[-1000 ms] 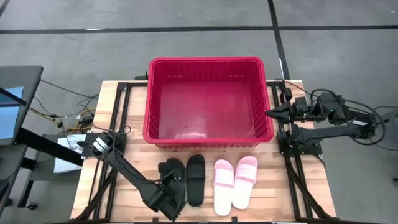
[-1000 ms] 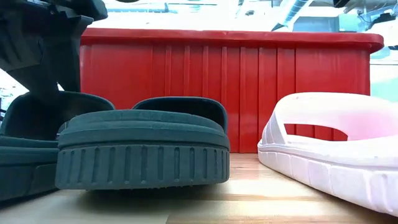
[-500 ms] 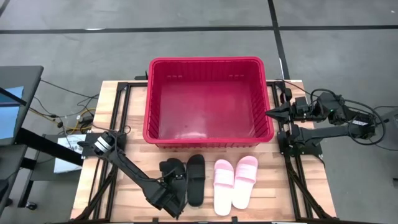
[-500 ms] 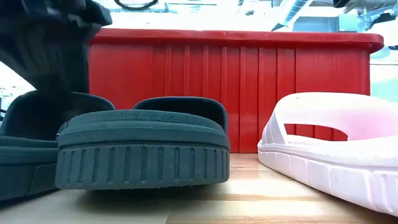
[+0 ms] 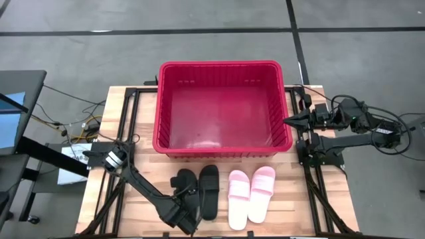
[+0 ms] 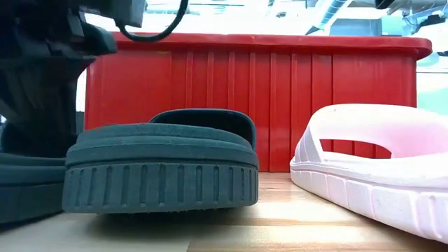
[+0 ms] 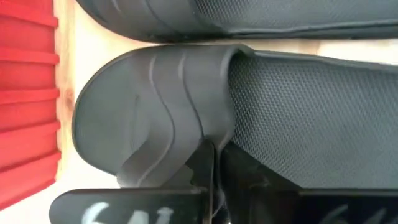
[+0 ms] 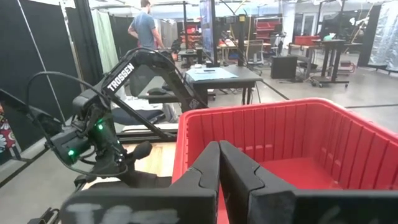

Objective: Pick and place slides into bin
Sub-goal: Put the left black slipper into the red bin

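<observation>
On the wooden desk (image 5: 136, 199) the red bin (image 5: 222, 149) sits toward twelve o'clock in the high view, holding none of the slides. All four slides lie in a row just at its six o'clock side: the black pair at seven o'clock, the pink pair (image 5: 251, 193) at five o'clock, close to each other.

The left pincer (image 5: 184, 194) is down on the outer black slide (image 5: 182, 181), the one farthest toward nine o'clock. In the left wrist view its fingers (image 7: 198, 163) are pressed together with the edge of that slide's strap (image 7: 161, 99) pinched between them, so the left pincer is clamped on the outer black slide. The inner black slide (image 5: 208, 192) lies just beside it, untouched; the low view shows its ribbed sole (image 6: 161, 183) flat on the desk, with the dark arm behind and beside it and a pink slide (image 6: 378, 171) across from it.

The right pincer (image 5: 287, 121) hovers at three o'clock, beside the bin's rim, its fingers (image 8: 205, 168) together and holding nothing.

A person (image 8: 144, 25) stands far off in the room in the right wrist view.
</observation>
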